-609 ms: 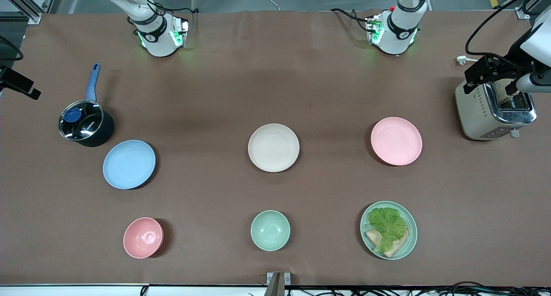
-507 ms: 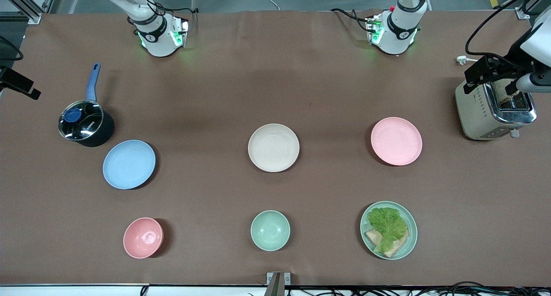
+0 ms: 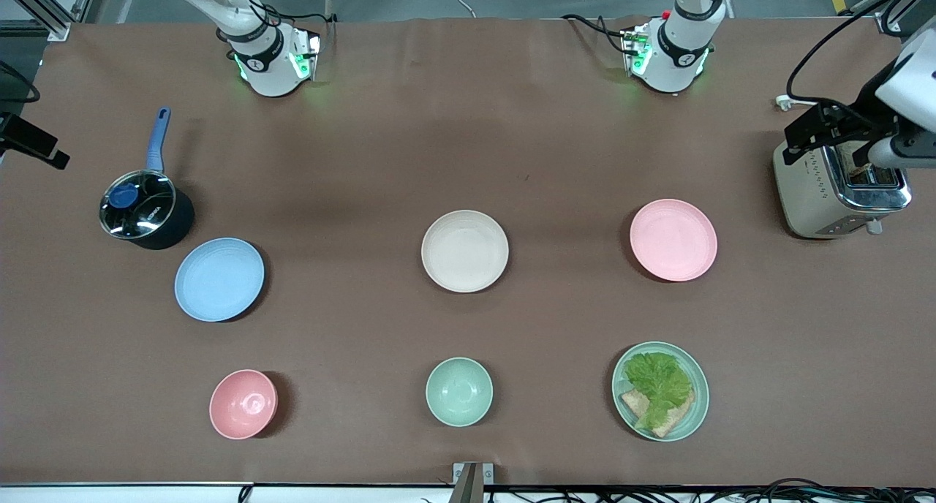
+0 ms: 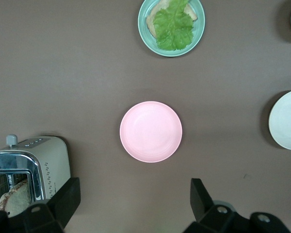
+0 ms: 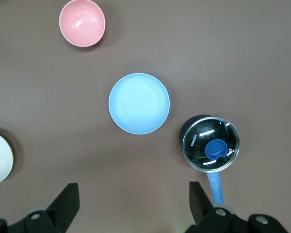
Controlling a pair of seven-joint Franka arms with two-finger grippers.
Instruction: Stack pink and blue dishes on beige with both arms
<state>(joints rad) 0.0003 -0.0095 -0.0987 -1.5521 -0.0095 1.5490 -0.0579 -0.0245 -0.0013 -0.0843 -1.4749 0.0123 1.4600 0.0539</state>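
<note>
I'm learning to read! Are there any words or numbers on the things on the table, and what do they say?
Pot lid: one short white word on the glass, too small and blurred to read.
Toaster: tiny marks beside the buttons, too small to read.
Pink plate, blue plate, beige plate and both bowls: no writing at all.

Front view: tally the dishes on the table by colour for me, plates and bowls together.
Pink: 2, plate and bowl
Mint-green: 2, bowl and lettuce plate
Blue: 1, plate
Beige: 1, plate
Total: 6
</note>
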